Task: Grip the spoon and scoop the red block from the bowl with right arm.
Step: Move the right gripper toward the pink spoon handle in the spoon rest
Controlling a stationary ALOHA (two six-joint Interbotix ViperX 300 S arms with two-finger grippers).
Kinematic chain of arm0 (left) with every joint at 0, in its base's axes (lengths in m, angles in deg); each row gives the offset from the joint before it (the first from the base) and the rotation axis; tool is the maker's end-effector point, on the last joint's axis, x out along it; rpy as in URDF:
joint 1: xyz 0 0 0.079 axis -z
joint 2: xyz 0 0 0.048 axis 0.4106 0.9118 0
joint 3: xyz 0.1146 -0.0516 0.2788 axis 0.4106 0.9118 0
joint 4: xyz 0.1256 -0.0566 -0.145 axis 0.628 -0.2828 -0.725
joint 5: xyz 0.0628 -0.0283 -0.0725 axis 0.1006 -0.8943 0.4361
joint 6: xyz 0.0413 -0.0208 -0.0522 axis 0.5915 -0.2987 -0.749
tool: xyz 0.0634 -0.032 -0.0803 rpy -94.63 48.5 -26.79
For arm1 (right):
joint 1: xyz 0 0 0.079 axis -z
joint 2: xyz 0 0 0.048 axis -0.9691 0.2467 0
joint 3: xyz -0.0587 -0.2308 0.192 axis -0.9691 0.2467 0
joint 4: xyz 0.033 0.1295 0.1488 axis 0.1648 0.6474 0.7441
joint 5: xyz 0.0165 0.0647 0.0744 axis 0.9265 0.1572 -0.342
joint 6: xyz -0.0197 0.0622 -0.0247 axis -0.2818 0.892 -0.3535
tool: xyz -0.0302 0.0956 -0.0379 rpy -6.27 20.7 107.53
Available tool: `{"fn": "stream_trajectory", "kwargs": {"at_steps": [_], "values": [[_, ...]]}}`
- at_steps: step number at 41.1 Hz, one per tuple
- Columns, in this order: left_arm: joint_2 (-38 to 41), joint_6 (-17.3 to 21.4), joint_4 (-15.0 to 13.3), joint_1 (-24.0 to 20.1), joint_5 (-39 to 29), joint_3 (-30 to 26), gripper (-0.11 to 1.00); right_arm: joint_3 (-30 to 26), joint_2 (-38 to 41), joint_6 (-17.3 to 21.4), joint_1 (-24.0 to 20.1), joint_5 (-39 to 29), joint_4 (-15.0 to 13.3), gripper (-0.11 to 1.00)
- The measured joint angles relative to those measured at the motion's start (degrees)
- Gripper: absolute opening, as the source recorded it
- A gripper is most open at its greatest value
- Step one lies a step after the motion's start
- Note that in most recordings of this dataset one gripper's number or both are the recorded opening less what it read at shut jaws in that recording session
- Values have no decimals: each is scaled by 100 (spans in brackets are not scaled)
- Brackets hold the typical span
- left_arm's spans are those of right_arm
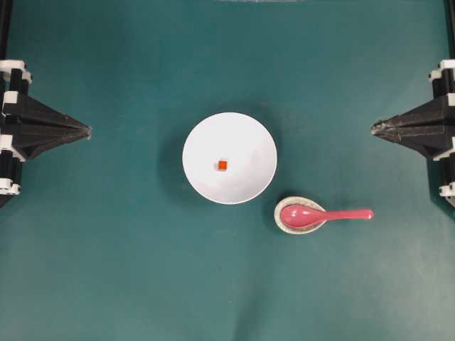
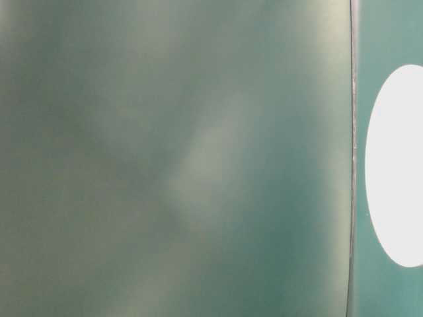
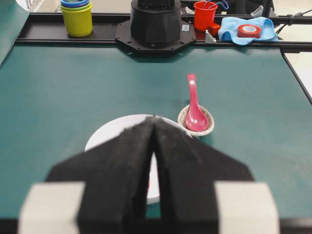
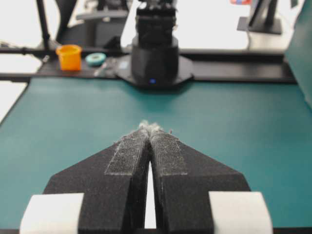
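A white bowl (image 1: 229, 158) sits mid-table with the tiny red block (image 1: 222, 165) at its centre. Just to its lower right the pink-red spoon (image 1: 323, 214) lies with its scoop in a speckled oval rest (image 1: 299, 215), handle pointing right. My right gripper (image 1: 374, 128) is shut and empty at the right edge, well above and right of the spoon handle. At the left edge my left gripper (image 1: 88, 131) is shut and empty too. In the left wrist view its tips (image 3: 154, 118) meet in front of the bowl (image 3: 109, 134), with the spoon (image 3: 194, 109) beyond. The right wrist view shows closed tips (image 4: 150, 127) over bare mat.
The teal mat (image 1: 128, 270) covers the table. Behind the far arm base (image 3: 155, 23) stand stacked cups (image 3: 76, 17), a red cup (image 3: 204, 14) and a blue cloth with tape (image 3: 246, 28). An orange cup (image 4: 69, 57) stands beyond the mat's edge. The table-level view is blurred.
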State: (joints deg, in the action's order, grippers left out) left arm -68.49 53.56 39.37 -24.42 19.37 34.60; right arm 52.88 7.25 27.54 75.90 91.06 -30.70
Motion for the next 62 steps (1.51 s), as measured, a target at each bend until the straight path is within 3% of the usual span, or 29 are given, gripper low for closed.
{"fn": "stream_trajectory", "kwargs": {"at_steps": [10, 33, 47, 62], "values": [[9, -62, 0, 193, -1187, -193, 0, 0, 70, 149, 0, -123, 62, 0], [18, -70, 9, 255, -1767, -202, 0, 0, 70, 431, -53, -141, 79, 1], [-35, -44, 0, 255, -1819, -211, 0, 0, 70, 466, -53, -501, 70, 38], [0, -44, 18, 264, -2145, -211, 0, -9, 97, 536, -70, -527, 105, 43]]}}
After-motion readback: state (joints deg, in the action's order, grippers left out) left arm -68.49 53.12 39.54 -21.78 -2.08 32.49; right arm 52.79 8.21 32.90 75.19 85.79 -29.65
